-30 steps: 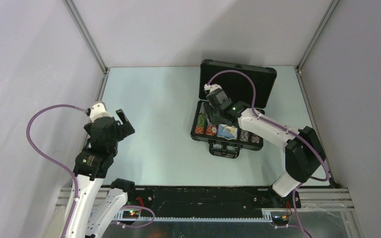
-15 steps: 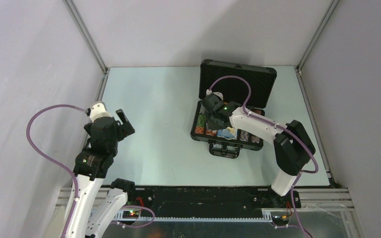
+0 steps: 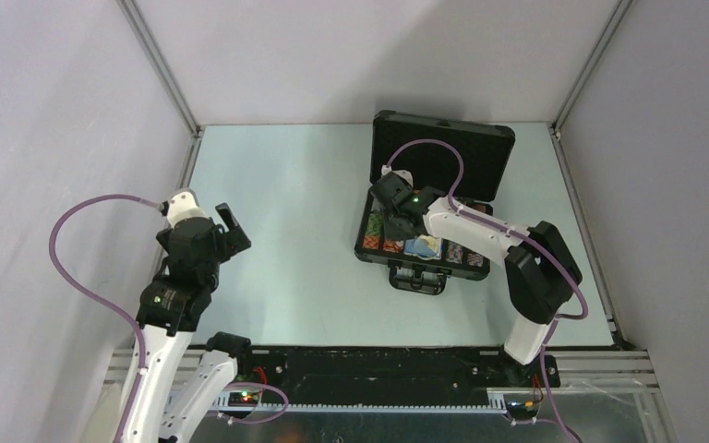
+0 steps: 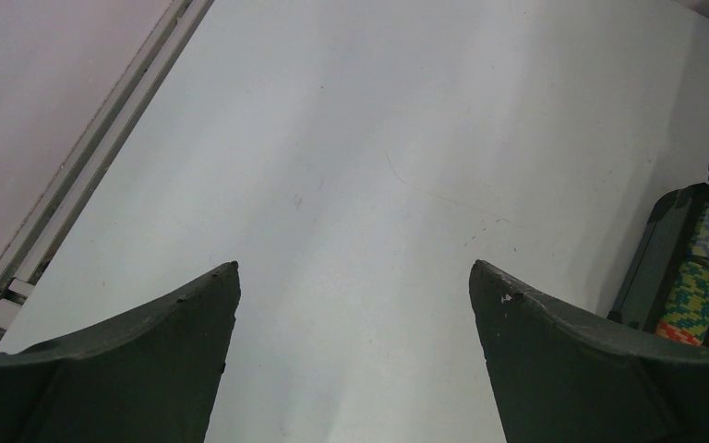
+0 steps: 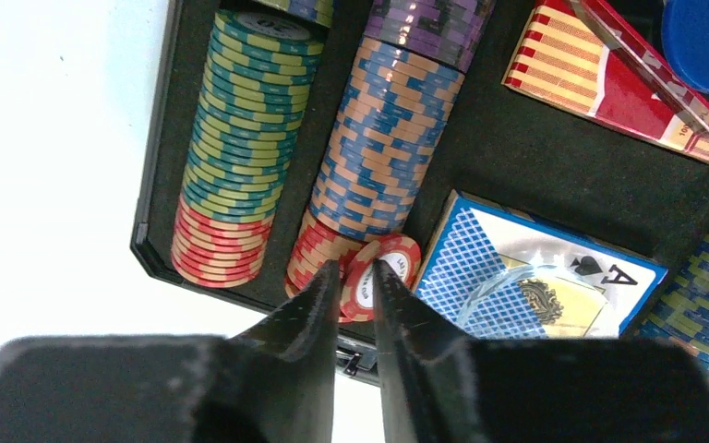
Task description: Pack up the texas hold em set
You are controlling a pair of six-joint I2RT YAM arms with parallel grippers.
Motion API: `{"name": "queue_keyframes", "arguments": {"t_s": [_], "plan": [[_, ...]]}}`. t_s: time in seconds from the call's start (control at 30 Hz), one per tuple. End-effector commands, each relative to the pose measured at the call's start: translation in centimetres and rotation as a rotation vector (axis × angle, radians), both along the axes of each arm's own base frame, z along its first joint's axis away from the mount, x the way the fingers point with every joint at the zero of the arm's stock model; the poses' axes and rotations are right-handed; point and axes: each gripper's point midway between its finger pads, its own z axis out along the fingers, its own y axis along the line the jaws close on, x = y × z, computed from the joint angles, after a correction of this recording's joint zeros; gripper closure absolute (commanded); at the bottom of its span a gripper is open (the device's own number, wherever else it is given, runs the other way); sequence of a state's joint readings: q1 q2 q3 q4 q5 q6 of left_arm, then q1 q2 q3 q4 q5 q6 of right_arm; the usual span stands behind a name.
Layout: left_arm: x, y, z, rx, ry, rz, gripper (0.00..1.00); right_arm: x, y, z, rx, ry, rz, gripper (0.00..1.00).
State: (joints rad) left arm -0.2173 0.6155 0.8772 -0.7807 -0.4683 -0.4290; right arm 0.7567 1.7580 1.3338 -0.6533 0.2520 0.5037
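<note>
1. Texas hold em set [image 3: 466,258] sits in its black case [image 3: 361,251], which lies open on the pale table [image 3: 286,203]. The foam-lined lid [image 3: 480,152] stands raised along the case's far side, and the handle [image 3: 417,279] juts from its near side.
2. At the case's left end runs a green-yellow chip row [image 5: 245,138], finishing in red chips against the near wall. Just right of it lies a blue-orange chip row [image 5: 383,148] (also red at its near end), with a purple chip row [image 5: 425,28] beyond it.
3. A small red-white chip [image 5: 399,260] stands tilted on edge at the near end of the blue-orange chip row, touching it.
4. Right of that chip, still inside the case, lies a blue card box [image 5: 535,277] showing an ace of spades. Farther back is the red-white card box [image 5: 600,88], with a blue disc [image 5: 706,37] at its right corner (white lettering, cut off by the frame edge).
5. The right gripper [image 5: 354,269] reaches down into the left half of the case. Its fingers are drawn close, leaving only a slim gap, and the tips sit right at the red-white chip, which shows through that gap. Whether they actually pinch it cannot be told.
6. The left gripper [image 4: 353,277] hangs above the table well to the left of the case, fingers spread wide and holding nothing (the case's left end just shows at the edge of its wrist view).
</note>
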Motion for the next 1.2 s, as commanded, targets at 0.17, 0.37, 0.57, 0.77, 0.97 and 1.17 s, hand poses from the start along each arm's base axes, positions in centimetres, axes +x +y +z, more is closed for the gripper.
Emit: {"name": "queue_keyframes", "arguments": {"t_s": [0.17, 0.37, 0.57, 0.77, 0.97, 1.17], "plan": [[0.2, 0.2, 0.7, -0.009, -0.025, 0.018, 0.02, 0.5, -2.6, 1.4, -0.117, -0.05, -0.045, 0.87], [0.2, 0.2, 0.7, -0.008, -0.023, 0.017, 0.02, 0.3, -3.3, 1.7, -0.142, -0.052, -0.047, 0.87], [0.2, 0.2, 0.6, -0.008, -0.022, 0.018, 0.02, 0.0, -3.7, 1.6, -0.162, -0.037, -0.043, 0.88], [0.2, 0.2, 0.7, -0.008, -0.022, 0.016, 0.02, -0.2, -3.8, 1.8, -0.178, -0.021, -0.036, 0.88], [0.2, 0.3, 0.7, -0.008, -0.024, 0.018, 0.02, -0.3, -3.7, 1.8, -0.173, -0.017, -0.03, 0.88], [0.2, 0.2, 0.7, -0.009, -0.024, 0.016, 0.02, -0.2, -3.5, 1.4, -0.165, -0.008, -0.029, 0.87]]}}
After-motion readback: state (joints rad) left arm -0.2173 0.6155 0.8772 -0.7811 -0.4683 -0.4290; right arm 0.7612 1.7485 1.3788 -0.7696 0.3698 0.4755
